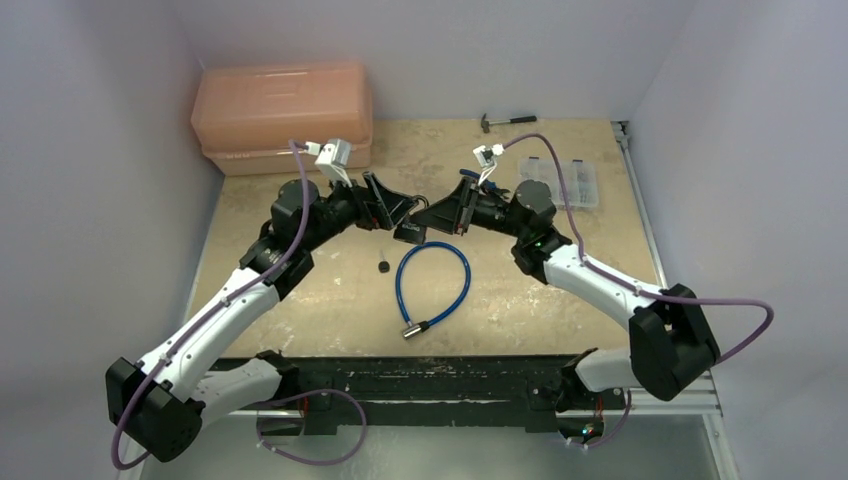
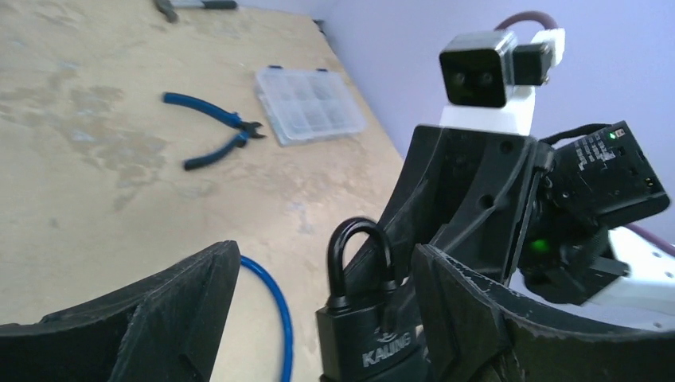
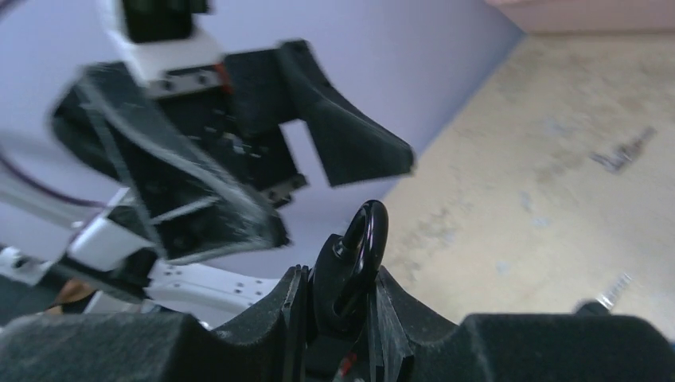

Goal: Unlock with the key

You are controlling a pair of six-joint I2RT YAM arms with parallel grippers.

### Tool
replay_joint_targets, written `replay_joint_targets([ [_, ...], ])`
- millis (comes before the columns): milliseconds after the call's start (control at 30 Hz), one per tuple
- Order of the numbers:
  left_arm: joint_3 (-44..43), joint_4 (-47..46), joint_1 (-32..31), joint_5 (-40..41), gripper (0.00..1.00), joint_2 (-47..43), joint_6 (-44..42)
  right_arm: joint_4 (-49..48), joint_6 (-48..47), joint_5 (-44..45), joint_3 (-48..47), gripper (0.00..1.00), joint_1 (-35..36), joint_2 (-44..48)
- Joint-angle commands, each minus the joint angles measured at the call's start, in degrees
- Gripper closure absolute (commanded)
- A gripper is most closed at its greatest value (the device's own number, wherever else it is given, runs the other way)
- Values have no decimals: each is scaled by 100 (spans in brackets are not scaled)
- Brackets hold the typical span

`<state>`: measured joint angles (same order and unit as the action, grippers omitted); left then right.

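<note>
Back left, a salmon toolbox (image 1: pixel 283 115) is sitting against the wall. In front of it the left gripper (image 1: pixel 400 215) is hanging with its jaws spread wide on either side of the black padlock (image 2: pixel 370 338), though I cannot tell whether it is touching. The key (image 1: pixel 383 267) is lying loose on the table (image 1: pixel 300 290), near the padlock and apart from both grippers, with the blue cable (image 1: pixel 435 285) looping just to its right. Further right, the right gripper (image 3: pixel 338 274) is clamping the padlock with the shackle poking up between its fingers, while blue-handled pliers (image 2: pixel 215 131), a clear compartment box (image 1: pixel 568 183) and a hammer (image 1: pixel 505 121) are lying beyond.
</note>
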<state>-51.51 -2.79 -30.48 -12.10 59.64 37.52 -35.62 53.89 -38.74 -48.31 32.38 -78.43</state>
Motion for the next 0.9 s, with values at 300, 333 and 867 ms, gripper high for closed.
replay_joint_targets([
  [300,-752,103,109,-2131,33,-344,834,-4074,1934,-687,178,100,-85,523],
  [333,-764,84,105,-2189,36,-355,874,-4092,1938,-687,172,100,-83,542],
  [867,-792,-209,111,-3133,23,-525,1212,-3844,1807,-441,59,100,-85,671],
])
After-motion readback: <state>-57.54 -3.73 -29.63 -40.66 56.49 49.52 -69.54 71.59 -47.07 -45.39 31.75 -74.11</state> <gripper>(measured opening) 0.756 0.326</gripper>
